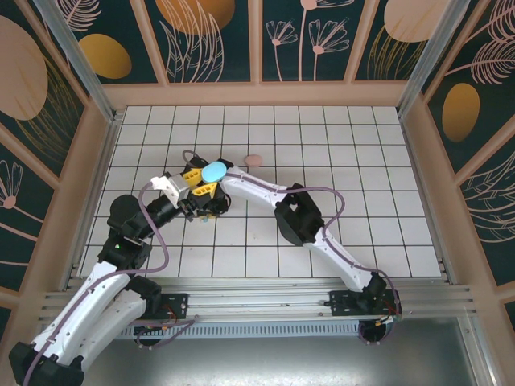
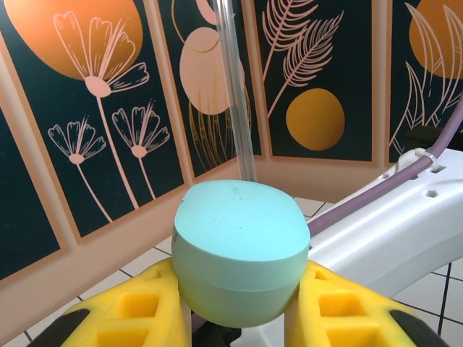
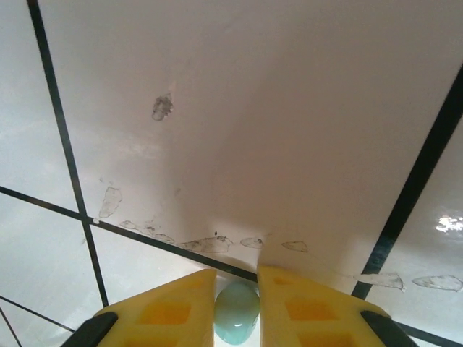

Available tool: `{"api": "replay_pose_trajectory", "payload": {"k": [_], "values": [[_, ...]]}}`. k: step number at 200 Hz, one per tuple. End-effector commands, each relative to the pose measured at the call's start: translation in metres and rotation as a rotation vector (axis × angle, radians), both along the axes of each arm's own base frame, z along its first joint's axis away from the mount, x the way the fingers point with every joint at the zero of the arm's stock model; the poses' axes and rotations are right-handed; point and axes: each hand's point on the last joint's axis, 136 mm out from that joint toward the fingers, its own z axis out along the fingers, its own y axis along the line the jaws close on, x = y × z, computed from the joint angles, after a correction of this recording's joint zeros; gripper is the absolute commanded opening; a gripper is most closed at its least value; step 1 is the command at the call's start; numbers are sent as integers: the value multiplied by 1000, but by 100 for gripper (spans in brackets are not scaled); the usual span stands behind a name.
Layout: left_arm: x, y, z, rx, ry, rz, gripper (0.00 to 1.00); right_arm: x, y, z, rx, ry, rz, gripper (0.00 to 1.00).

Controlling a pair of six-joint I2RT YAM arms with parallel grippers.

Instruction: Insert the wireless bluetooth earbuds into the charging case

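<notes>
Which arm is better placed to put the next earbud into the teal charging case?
Right. The right gripper pinches a teal earbud between its fingers, while the left gripper is shut on the teal charging case, so it likely just presents the case.

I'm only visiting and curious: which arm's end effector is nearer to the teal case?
Left. The left end effector is clamped on the teal case itself. The right end effector, pinching a teal earbud, points down at the tiles well below it.
</notes>
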Motion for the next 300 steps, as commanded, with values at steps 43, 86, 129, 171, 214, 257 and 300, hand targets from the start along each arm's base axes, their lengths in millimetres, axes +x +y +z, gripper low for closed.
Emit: {"api": "replay_pose_trajectory", "payload": {"k": [43, 86, 129, 171, 214, 257, 300], "values": [[0, 3, -1, -12, -6, 14, 22, -2, -40, 5, -158, -32, 24, 15], [5, -3, -3, -27, 17, -10, 22, 23, -108, 16, -239, -71, -26, 14], [14, -14, -7, -44, 48, -58, 22, 32, -187, 10, -298, -66, -111, 14], [29, -23, -19, -49, 88, -72, 22, 34, -235, 1, -371, -49, -126, 20], [39, -29, -36, -17, 108, -75, 22, 50, -227, 40, -282, -153, -137, 41], [46, -38, -35, -20, 106, -112, 21, 65, -218, 150, -83, -486, -108, 39], [51, -53, -27, -22, 114, -201, 21, 13, -176, 253, 379, -835, 116, 15]]}}
